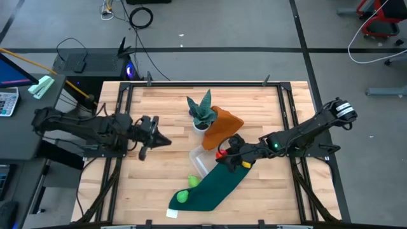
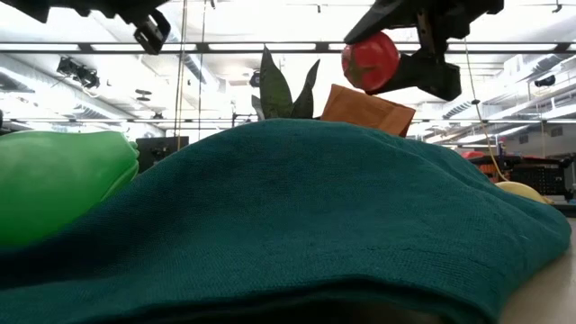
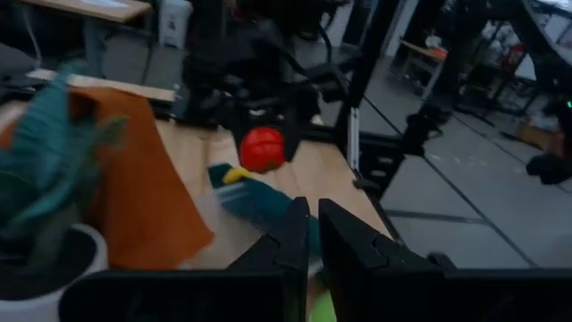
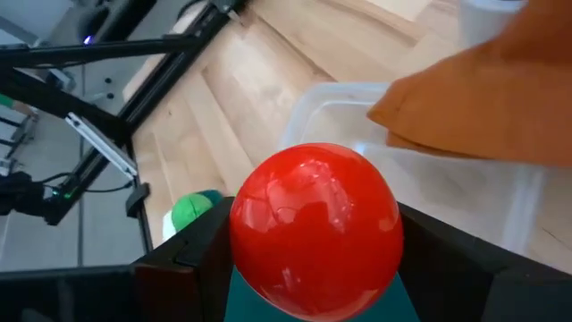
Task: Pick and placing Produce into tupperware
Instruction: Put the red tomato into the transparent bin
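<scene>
My right gripper (image 1: 223, 154) is shut on the red ball (image 4: 313, 228), just right of the clear tupperware (image 1: 201, 159), which sits on the table. An orange cloth (image 4: 487, 98) overlaps the tupperware's far rim (image 4: 393, 89). One green piece rests on the dark green cloth (image 1: 213, 186), another on the wood beside it. A yellow piece (image 1: 245, 164) lies by the right gripper. The purple piece is out of view. My left gripper (image 1: 160, 140) hovers shut over the table's left half, touching nothing. My right gripper pinches the red ball between its two fingers, one on each side of it (image 4: 246, 233). The fingers reach in from the table's right, slanting down. The ball is lifted clear, well above the green cloth in the low view (image 2: 369, 60).
A spiky potted plant in a white pot (image 1: 201, 113) stands just beyond the tupperware, with the orange cloth (image 1: 224, 124) beside it. The green cloth (image 2: 288, 216) fills the low view's foreground. Bare wood lies at the table's left (image 1: 127, 184) and far right.
</scene>
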`<state>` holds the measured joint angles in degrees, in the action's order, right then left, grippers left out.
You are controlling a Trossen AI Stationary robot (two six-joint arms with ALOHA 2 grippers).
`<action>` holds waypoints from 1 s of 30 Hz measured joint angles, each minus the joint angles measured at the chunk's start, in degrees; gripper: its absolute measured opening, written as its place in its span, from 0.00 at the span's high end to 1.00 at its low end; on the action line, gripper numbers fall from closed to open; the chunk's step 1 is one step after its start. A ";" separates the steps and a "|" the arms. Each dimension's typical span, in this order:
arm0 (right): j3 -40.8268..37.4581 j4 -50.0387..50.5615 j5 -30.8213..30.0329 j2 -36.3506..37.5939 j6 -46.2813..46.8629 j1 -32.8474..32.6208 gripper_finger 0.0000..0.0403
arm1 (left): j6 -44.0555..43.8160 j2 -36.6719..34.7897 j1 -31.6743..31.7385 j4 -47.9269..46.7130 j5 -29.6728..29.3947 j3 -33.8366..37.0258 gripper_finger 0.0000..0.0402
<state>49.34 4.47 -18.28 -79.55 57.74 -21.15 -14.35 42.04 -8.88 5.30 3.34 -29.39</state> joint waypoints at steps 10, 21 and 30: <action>0.00 -4.55 -1.00 -4.18 0.26 0.72 0.45 | -0.05 2.42 -11.90 -3.93 -9.89 0.00 0.93; 4.32 -10.09 -0.36 -9.02 -1.99 4.73 0.45 | -1.35 5.35 -14.31 -17.69 -16.58 -0.04 0.94; 14.49 -0.14 3.30 -18.50 -2.95 6.97 0.45 | -1.51 5.27 -11.72 -18.99 -17.37 0.00 0.96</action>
<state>63.83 4.33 -14.98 -98.05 54.78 -14.17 -15.86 47.31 -20.60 -13.70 -14.02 -29.39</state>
